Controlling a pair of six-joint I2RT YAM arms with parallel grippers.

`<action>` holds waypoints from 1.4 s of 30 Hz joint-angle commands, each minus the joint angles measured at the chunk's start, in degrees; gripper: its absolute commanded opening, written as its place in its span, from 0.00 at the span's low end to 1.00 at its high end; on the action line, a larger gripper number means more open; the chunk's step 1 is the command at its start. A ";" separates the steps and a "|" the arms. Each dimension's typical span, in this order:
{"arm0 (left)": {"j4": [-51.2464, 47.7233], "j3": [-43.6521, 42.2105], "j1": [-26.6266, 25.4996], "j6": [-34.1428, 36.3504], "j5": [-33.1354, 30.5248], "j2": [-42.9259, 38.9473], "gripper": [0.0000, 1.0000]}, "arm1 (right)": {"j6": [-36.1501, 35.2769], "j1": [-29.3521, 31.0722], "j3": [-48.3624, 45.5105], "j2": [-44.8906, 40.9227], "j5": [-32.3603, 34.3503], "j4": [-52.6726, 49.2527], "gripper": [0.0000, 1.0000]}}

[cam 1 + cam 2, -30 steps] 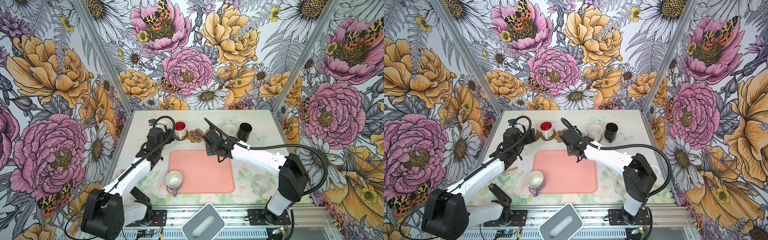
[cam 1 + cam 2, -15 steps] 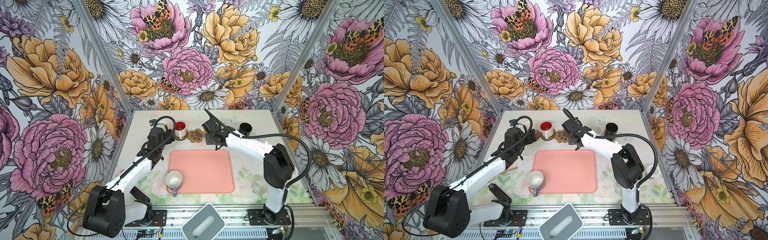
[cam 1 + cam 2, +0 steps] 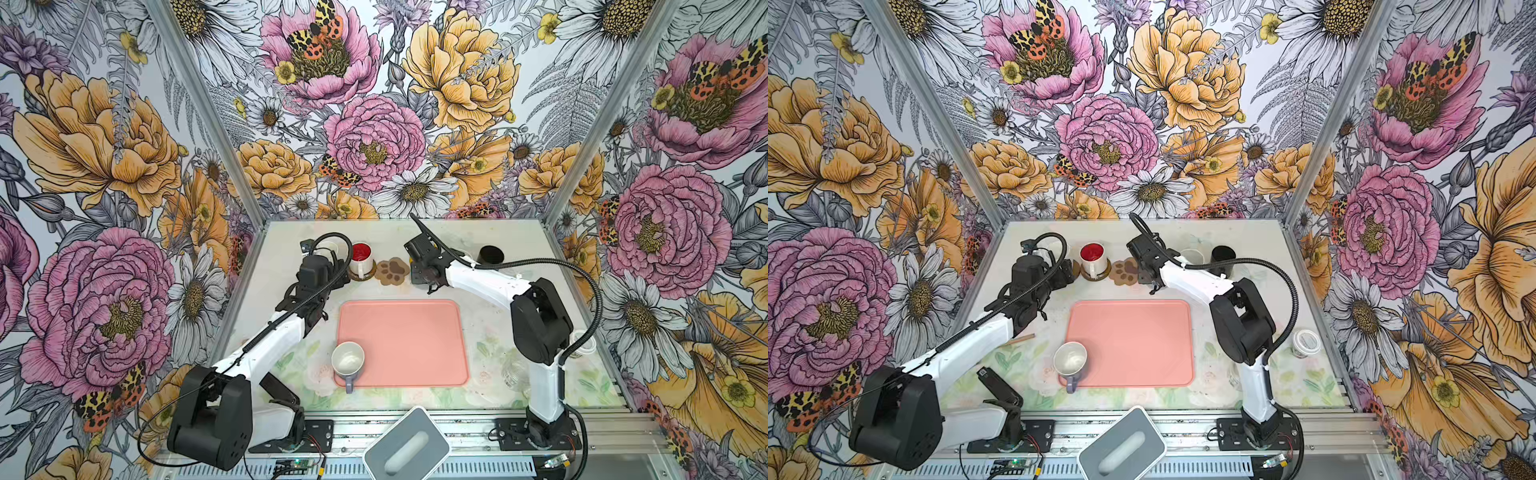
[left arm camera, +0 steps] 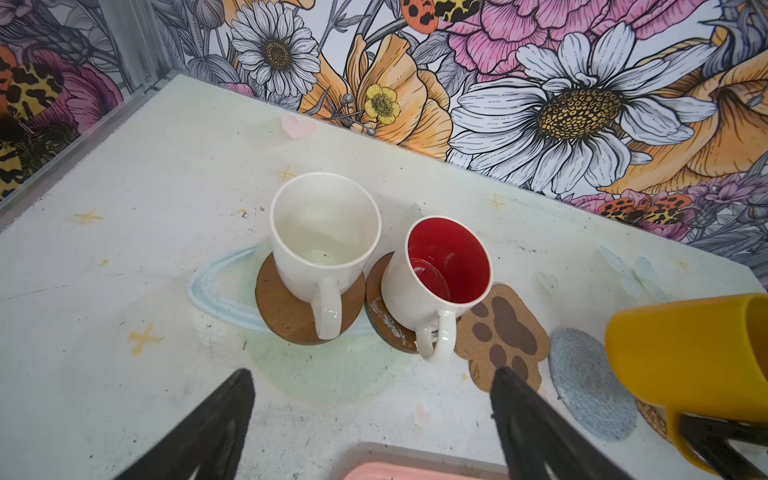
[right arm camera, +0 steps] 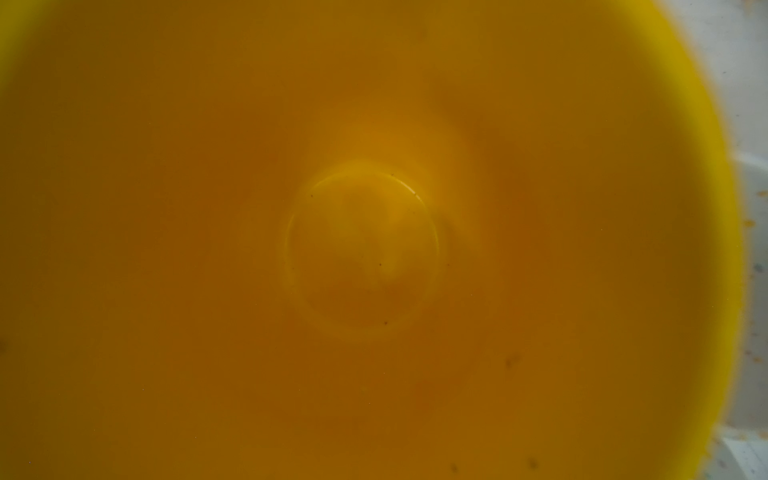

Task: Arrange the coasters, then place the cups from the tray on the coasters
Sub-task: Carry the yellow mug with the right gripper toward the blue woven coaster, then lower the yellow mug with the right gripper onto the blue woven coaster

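My left gripper (image 4: pixel 374 415) stands open and empty just in front of a plain white cup (image 4: pixel 324 237) and a red-inside cup (image 4: pixel 440 270), each on a brown disc coaster (image 4: pixel 282 303). A paw-print coaster (image 4: pixel 503 332) and a grey-blue woven coaster (image 4: pixel 590 386) lie bare beside them. My right gripper (image 4: pixel 706 434) is shut on the handle of a yellow cup (image 4: pixel 685 349), held over the coasters beyond the grey-blue one; its inside (image 5: pixel 361 249) fills the right wrist view. A lavender cup (image 3: pixel 348 361) sits at the pink tray's (image 3: pixel 407 332) front left corner.
A black cup (image 3: pixel 490 255) and another white cup (image 3: pixel 1192 254) stand in the back row behind my right arm. A clear glass jar (image 3: pixel 513 370) and a lidded white jar (image 3: pixel 1305 343) are at the right. A wooden stick (image 3: pixel 1021 338) lies left of the tray.
My right gripper carried the yellow cup from the tray's back edge toward the back row, next to the paw-print coaster. The left arm stayed still.
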 commanded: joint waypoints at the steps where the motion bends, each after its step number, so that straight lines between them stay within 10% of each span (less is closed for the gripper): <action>1: 0.91 1.40 0.64 -1.14 0.90 -0.07 0.90 | 1.24 -0.37 2.78 0.10 0.69 4.25 0.00; 42: 0.20 1.52 0.66 -0.72 0.71 -0.58 0.90 | 2.52 -2.34 1.53 3.24 -2.76 4.25 0.00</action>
